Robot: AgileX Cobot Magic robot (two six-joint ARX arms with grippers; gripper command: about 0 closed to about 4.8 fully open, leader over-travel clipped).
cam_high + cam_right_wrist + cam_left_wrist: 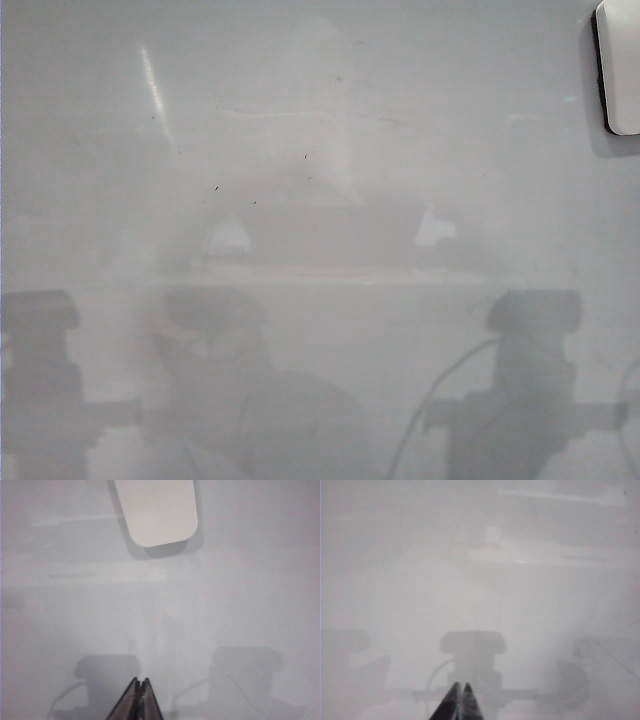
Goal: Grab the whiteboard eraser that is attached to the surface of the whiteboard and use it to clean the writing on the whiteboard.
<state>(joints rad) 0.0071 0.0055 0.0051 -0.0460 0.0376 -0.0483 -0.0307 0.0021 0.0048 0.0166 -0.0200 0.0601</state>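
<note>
The whiteboard eraser [620, 65] clung to the whiteboard [320, 150] at the exterior view's upper right, ahead of my right gripper [139, 682], jaws pressed together and empty. My left gripper [460, 686] hung likewise closed over bare board. I could make out no writing, only a few specks; the board was already wiped clean.

Pretty hard to pin down the place, honestly, since every view is filled by a glossy pale whiteboard [320, 120] and nothing beyond it shows. The only hints are the blurry grey reflections [260, 400] in the board's surface: blocky machine-like shapes with a cable curving off one of them. That looks more like a robot lab or test bench than a home.
</note>
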